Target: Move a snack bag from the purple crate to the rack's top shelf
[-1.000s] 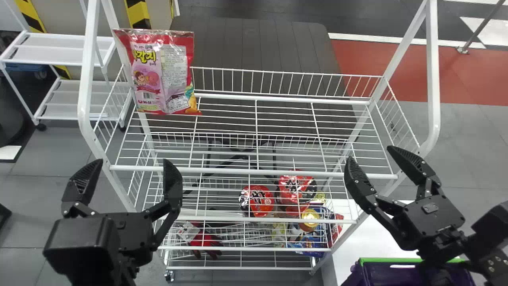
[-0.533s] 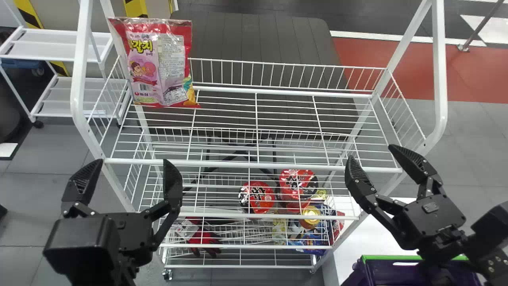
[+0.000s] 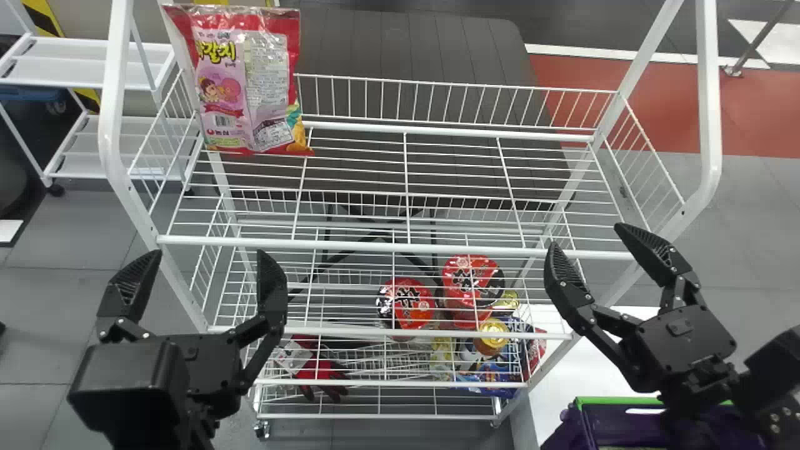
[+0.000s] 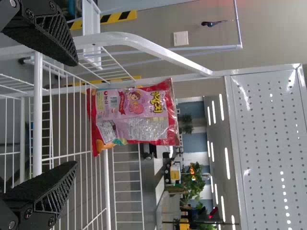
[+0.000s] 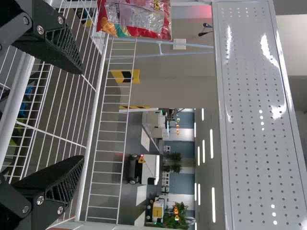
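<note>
"The arms?"

"The left gripper (image 3: 209, 255) points forward, fingers spread wide; the right gripper (image 3: 586, 237) slants leftward, equally wide."

"And the snack bag (image 3: 244, 87)?"

"Upright at the top shelf's (image 3: 350, 245) left end (shiny, crinkled film over white wire)."
</note>
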Available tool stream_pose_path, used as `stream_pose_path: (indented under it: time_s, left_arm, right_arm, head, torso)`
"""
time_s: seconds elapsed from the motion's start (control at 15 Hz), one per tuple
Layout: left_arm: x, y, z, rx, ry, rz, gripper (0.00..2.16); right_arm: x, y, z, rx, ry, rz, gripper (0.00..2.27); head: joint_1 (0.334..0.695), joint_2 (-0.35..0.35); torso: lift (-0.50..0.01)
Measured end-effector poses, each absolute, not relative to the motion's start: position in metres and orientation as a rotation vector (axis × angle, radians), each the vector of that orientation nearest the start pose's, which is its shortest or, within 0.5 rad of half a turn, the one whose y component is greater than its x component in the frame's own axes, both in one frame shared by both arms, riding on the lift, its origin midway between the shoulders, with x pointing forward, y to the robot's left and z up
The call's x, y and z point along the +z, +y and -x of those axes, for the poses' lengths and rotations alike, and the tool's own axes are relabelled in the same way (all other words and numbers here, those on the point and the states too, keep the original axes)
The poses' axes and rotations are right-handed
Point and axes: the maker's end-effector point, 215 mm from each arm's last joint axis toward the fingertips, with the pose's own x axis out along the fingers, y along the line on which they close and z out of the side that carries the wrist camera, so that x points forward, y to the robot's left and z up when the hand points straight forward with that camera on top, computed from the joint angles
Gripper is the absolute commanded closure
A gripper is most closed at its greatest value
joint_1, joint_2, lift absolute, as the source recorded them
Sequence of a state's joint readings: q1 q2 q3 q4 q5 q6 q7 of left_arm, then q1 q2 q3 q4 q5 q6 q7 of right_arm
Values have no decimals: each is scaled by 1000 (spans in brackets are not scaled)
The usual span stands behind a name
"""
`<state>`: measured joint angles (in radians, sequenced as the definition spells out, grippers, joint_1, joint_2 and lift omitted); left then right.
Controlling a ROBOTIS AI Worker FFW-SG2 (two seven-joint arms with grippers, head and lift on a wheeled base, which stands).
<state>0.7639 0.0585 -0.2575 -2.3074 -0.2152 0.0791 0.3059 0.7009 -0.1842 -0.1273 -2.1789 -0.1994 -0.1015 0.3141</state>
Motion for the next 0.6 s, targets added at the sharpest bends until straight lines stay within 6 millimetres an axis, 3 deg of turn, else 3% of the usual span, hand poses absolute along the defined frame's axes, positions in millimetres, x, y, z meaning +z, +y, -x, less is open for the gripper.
stream_pose_path:
  time_s: [0.6]
  left_arm:
    - [-311, 166, -363, 73, 67, -99, 76]
  right_arm:
    - [-306, -223, -379, 345, -30, 39, 215]
  head:
    - [695, -89]
  torso:
    - [-111]
